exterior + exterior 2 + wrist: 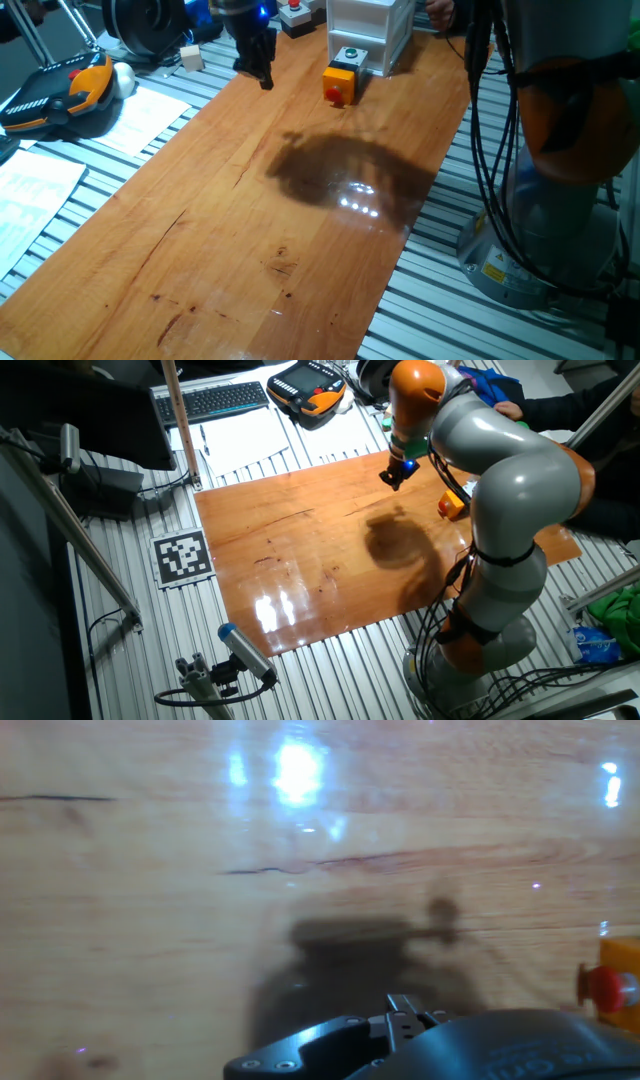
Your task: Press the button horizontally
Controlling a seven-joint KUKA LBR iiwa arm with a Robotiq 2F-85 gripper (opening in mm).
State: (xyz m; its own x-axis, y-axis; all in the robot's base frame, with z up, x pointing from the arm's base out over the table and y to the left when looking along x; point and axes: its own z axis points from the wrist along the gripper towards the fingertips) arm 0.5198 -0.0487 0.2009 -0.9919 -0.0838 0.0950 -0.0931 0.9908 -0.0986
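The button (pixel 333 93) is a small red dome on the near face of a yellow-orange cube box (pixel 341 76) standing on the wooden table (pixel 250 230) towards its far end. My black gripper (pixel 261 75) hangs well above the wood, to the left of the box and a little apart from it. In the other fixed view the gripper (pixel 391 476) is left of the box (pixel 452 506), which the arm partly hides. The hand view looks down at the wood, with the button (pixel 606 988) at the right edge. No view shows a gap or contact between the fingertips.
Behind the yellow box are a green button in a grey housing (pixel 350 57) and a white drawer unit (pixel 370 30). A red button on a grey-topped box with a black base lies at the far edge. The teach pendant (pixel 55 90) and papers (pixel 140 115) sit left of the table.
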